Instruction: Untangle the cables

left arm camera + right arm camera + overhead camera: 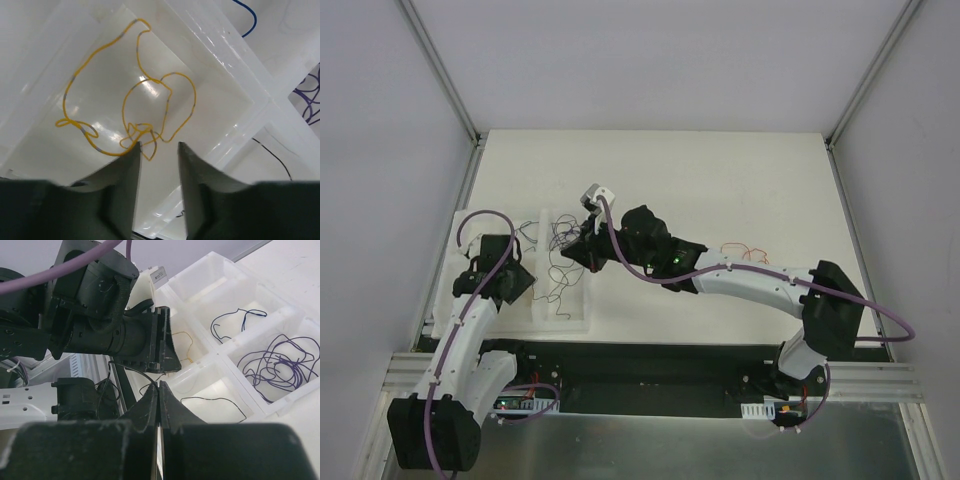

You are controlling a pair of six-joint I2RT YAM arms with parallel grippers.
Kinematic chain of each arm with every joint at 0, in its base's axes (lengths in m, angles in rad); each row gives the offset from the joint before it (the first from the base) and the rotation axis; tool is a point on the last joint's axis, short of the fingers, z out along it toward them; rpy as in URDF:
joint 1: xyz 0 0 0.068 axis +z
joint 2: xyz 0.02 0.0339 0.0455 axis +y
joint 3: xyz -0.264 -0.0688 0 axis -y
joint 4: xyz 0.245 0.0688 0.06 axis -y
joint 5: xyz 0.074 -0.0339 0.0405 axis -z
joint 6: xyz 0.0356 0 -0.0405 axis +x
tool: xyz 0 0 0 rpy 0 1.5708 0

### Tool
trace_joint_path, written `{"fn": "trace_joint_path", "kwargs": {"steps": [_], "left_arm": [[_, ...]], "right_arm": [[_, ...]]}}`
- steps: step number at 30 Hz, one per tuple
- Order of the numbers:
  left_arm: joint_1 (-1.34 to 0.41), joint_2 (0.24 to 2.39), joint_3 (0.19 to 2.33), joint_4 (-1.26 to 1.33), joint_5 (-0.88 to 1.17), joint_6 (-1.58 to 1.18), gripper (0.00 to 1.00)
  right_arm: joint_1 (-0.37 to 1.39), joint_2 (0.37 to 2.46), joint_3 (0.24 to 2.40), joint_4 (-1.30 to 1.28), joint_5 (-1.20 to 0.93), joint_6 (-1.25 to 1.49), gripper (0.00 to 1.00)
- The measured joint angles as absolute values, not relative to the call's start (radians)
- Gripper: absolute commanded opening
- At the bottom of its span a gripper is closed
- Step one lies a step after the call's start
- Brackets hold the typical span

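Note:
A yellow cable [194, 97] lies in loose loops on the floor of a white tray compartment [227, 100]. My left gripper [159, 145] hovers just above it, open, with nothing between its fingers; one loop passes beside the left fingertip [134, 150]. My right gripper [160, 385] is shut, and a thin black cable [131, 369] runs up and left from its pinched tips. It sits close in front of the left arm's wrist [100, 330]. From above, both grippers meet over the tray [563, 312]: the left gripper [517, 274] and the right gripper [572, 257].
Purple cables [280, 365] fill one tray compartment, a darker one [239, 319] lies in another, and a black cable [220, 400] in a third. Red and orange cables [745, 248] lie on the table to the right, behind my right arm. Thick purple hoses run along both arms.

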State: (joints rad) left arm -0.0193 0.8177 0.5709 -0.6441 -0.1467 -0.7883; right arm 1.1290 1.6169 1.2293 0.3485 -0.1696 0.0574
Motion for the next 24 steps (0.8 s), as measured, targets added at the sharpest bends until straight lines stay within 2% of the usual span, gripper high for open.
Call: {"fn": "trace_joint_path", "kwargs": {"steps": [3, 5, 7, 15, 19, 24], "left_arm": [[-0.017, 0.818, 0.572, -0.643, -0.161, -0.759, 0.63], [-0.012, 0.813, 0.577, -0.646, -0.165, -0.744, 0.87], [-0.011, 0.797, 0.593, -0.658, -0.171, -0.734, 0.99], [-0.012, 0.733, 0.731, -0.690, -0.211, -0.675, 0.98], [-0.012, 0.737, 0.771, -0.697, -0.216, -0.641, 0.92], [-0.012, 0.766, 0.816, -0.681, -0.147, -0.582, 0.91]], "right_arm": [[1.129, 1.629, 1.229, 0.361, -0.173, 0.064, 0.00], [1.129, 1.647, 1.231, 0.365, -0.174, 0.068, 0.00], [1.129, 1.678, 1.239, 0.363, -0.178, 0.070, 0.00], [1.112, 1.798, 1.326, 0.296, -0.162, 0.050, 0.00], [1.092, 1.799, 1.339, 0.248, -0.119, 0.004, 0.00], [1.074, 1.763, 1.338, 0.173, -0.066, -0.049, 0.00]]}}
